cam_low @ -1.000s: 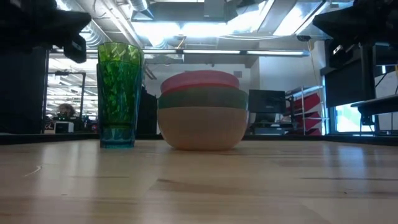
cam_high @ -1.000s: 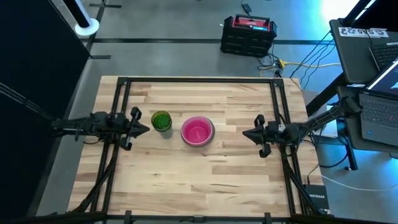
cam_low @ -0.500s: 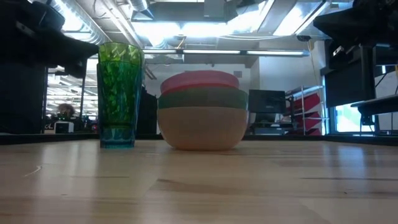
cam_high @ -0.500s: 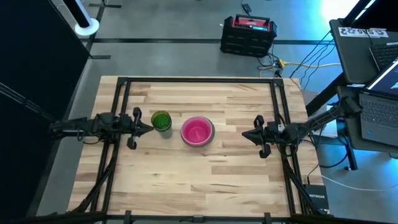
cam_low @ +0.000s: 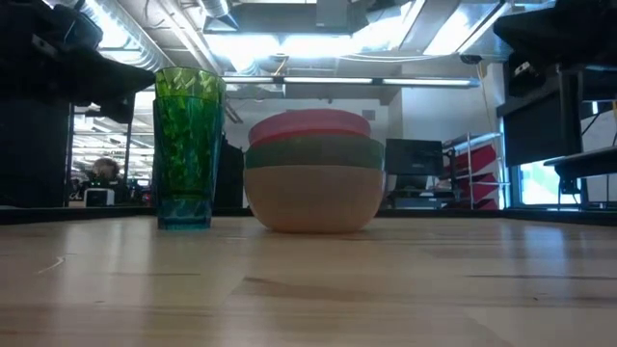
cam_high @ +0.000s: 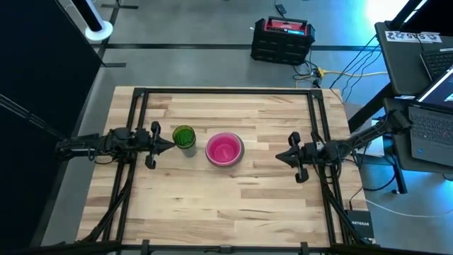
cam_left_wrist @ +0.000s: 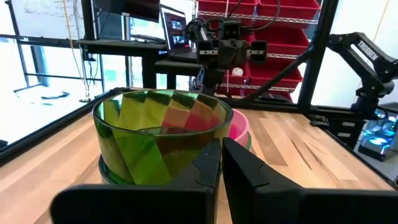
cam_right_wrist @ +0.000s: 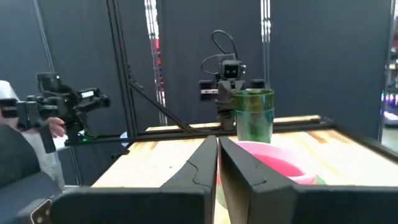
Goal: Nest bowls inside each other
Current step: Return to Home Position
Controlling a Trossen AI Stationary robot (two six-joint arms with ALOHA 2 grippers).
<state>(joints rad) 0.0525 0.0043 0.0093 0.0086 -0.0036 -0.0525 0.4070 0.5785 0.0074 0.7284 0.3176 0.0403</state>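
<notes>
A stack of nested bowls [cam_high: 225,149] rests on its base at the table's middle: a pink one on top, a green one under it, a pale peach one [cam_low: 313,198] at the bottom. To its left stands a green faceted tumbler [cam_high: 184,137] inside a teal one [cam_low: 183,214]. My left gripper [cam_high: 170,144] is shut and level, with its tips right at the tumbler's left side [cam_left_wrist: 149,143]. My right gripper [cam_high: 277,155] is shut and points at the stack from the right, well short of it. The right wrist view shows the pink rim [cam_right_wrist: 280,163] beyond that gripper's fingers. My left gripper [cam_left_wrist: 221,149] comes level from the table's left, with its shut fingertips at the upper wall of the green tumbler [cam_left_wrist: 186,146]. I cannot tell whether they touch it. The tumbler stands upright on the table.
Black frame rails [cam_high: 134,177] run along the table's left, right and far sides under both arms. Bare wood lies in front of and behind the stack. A black and red case [cam_high: 283,39] sits on the floor beyond the far edge. Laptops [cam_high: 432,120] stand off the right side.
My left gripper has sunk a little, tipped down to level and swung slightly toward the tumbler. My right gripper has rolled a little about its own line. The bowls stay where they were.
</notes>
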